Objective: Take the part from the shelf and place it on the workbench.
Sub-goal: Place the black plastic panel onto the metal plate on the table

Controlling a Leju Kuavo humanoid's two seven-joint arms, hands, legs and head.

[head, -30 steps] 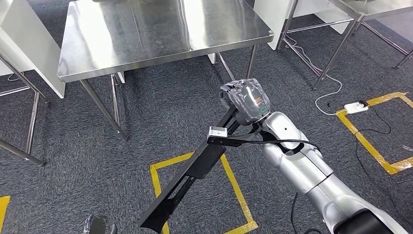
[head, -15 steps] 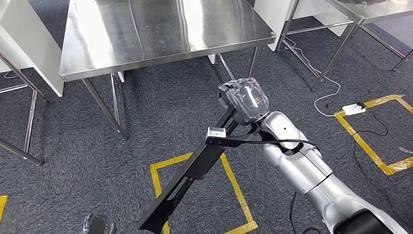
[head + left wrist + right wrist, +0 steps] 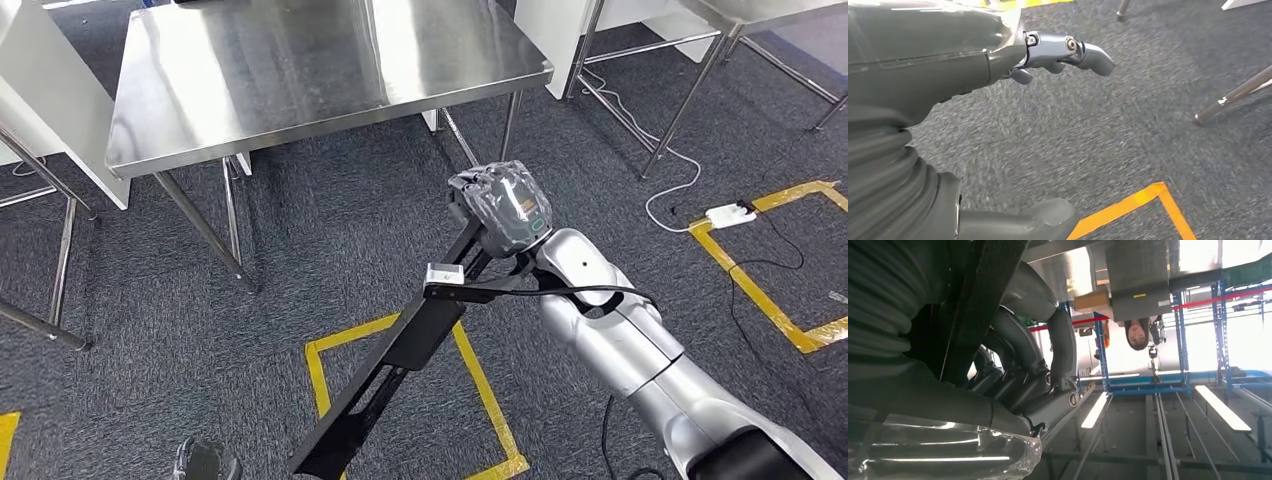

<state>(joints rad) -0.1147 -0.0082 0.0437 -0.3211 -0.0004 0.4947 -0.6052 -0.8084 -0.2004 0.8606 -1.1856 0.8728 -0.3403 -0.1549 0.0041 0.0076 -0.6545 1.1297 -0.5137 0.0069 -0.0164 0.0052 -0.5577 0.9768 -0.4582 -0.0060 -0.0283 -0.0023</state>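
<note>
part [image 3: 400,370] lower centre, clamped in right hand [image 3: 500,205] | view shifted toward surface [image 3: 300,80], upper left | left hand [image 3: 1058,55] apart, empty | carry underway

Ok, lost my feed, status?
Right hand holds the black part over the floor. Left hand open. Workbench ahead, path clear.
</note>
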